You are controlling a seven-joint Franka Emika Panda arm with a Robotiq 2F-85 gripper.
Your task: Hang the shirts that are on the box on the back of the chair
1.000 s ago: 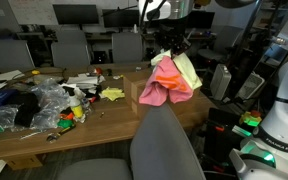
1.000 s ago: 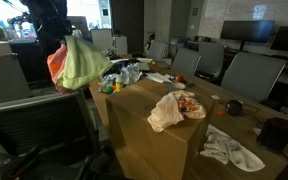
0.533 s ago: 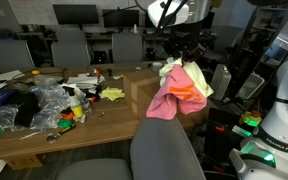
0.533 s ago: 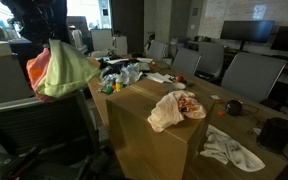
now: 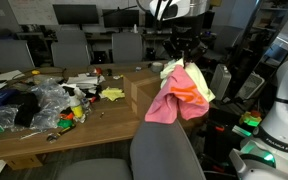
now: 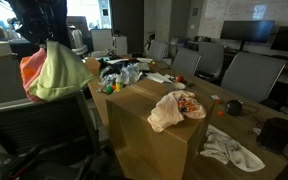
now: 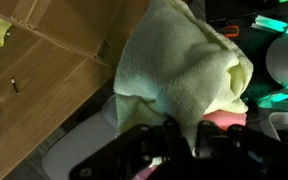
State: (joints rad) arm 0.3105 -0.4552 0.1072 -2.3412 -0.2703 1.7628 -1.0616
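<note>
My tool (image 5: 182, 60), gripping pale yellow and coral-pink soft shirts (image 5: 179, 95), had carried them above the grey fabric chair (image 5: 169, 150), ready for draping.

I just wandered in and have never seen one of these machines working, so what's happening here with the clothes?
A robot arm is moving laundry from a cardboard box to a grey office chair. Its gripper is shut on a pale yellow shirt and a coral-pink shirt, bunched together and hanging right over the chair's backrest; whether they touch it yet is hard to tell. A third, peach-cream shirt lies on top of the box, which stands on a cluttered wooden table.
</note>
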